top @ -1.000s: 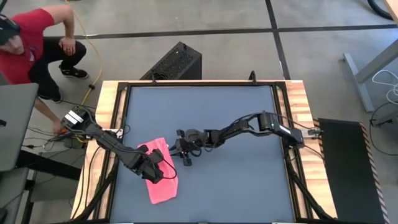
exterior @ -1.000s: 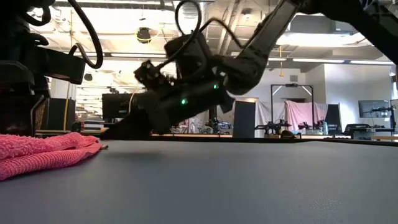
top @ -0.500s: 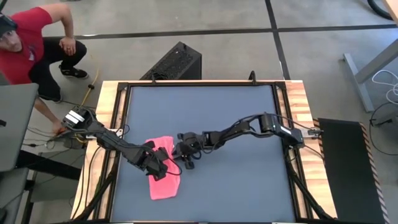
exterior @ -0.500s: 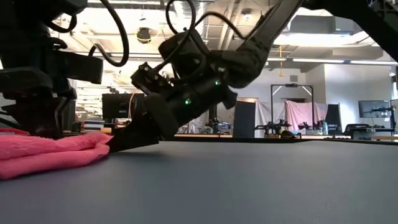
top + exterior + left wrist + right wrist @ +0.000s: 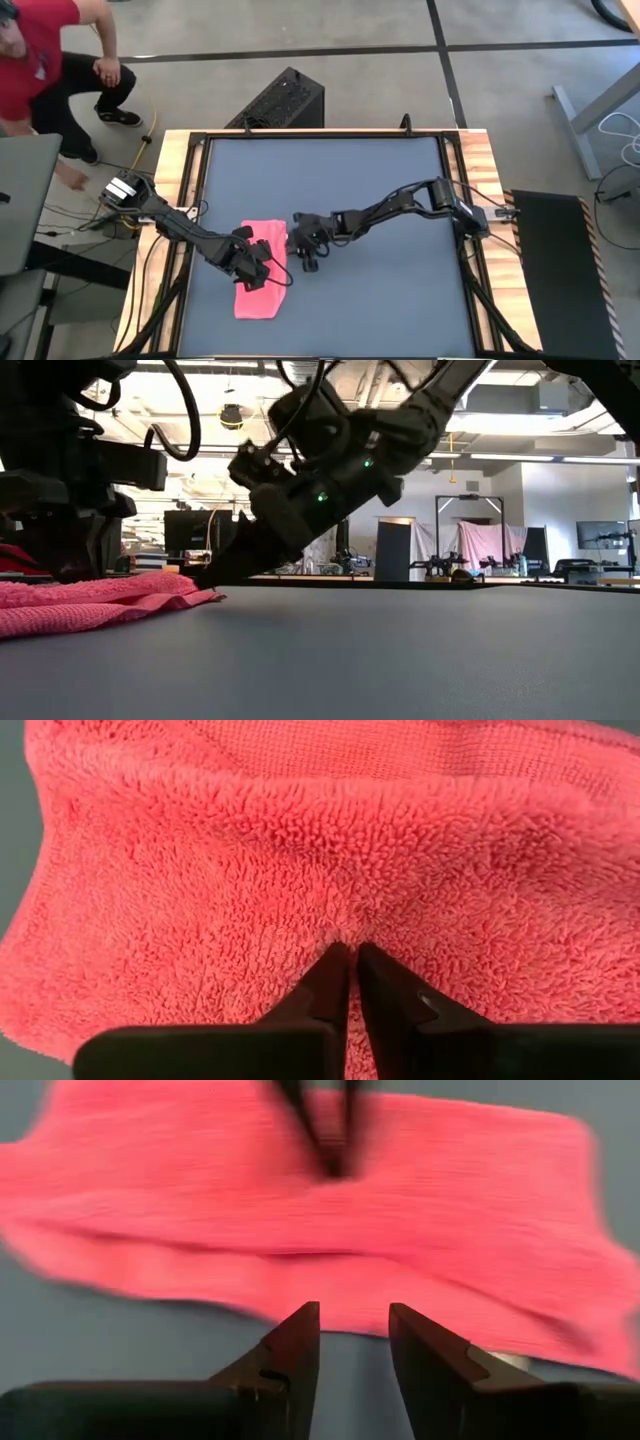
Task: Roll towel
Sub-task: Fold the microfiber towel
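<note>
The pink towel (image 5: 258,300) lies flat on the dark grey table (image 5: 380,180), toward its left near part, bunched into soft folds. My left gripper (image 5: 262,282) stands over the towel's middle, pointing steeply down, shut with its tips sunk into the pile (image 5: 350,952). My right gripper (image 5: 292,245) reaches in low from the right, open, its fingertips (image 5: 352,1312) at the towel's right edge (image 5: 350,1325). I cannot tell whether they touch it. In the low view the right finger (image 5: 212,575) slants down just above the towel's edge (image 5: 205,598). My left gripper pinches a small pucker of the towel's upper surface (image 5: 345,925) between its two shut fingertips, near the towel's middle. The fingers come from above, slanting down. The pile gathers toward the tips, and the towel rests on the table all around.
A person in a red shirt (image 5: 40,50) crouches beyond the table's far left corner. A black box (image 5: 285,100) sits on the floor past the far edge. Bare tabletop stretches to the right and far side of the towel.
The towel has turned from slanting to nearly square with the table, its far part spreading wider, and its right edge has shifted toward my right gripper. My left gripper has rolled about its own axis over the towel. My right gripper has lifted its wrist and tipped its fingers steeper.
</note>
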You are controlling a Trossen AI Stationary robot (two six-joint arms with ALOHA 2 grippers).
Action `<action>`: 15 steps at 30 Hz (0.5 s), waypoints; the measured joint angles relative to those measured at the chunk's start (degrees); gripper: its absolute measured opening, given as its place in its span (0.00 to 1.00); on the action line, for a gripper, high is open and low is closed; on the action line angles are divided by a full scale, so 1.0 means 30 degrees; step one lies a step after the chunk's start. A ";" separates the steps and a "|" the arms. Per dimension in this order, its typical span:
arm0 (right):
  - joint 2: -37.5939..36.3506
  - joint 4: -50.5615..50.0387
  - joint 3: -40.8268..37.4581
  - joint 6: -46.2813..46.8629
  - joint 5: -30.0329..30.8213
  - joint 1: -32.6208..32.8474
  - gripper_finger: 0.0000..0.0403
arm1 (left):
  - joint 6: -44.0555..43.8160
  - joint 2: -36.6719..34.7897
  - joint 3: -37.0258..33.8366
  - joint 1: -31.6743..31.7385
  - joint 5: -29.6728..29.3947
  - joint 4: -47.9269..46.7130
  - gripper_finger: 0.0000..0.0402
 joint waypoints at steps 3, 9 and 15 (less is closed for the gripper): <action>0.0044 0.1165 -0.0003 0.0221 0.0153 -0.0521 0.37 | 0.0033 0.0000 -0.0015 -0.0274 -0.0360 0.0059 0.01; 0.0036 0.2584 0.0019 -0.0483 0.0059 -0.0890 0.37 | -0.0184 0.0015 -0.0022 -0.0536 -0.0766 0.0142 0.00; 0.0250 0.2833 0.0037 -0.2514 -0.0262 -0.0894 0.37 | -0.0470 0.0015 -0.0022 -0.0536 -0.0759 0.0241 0.00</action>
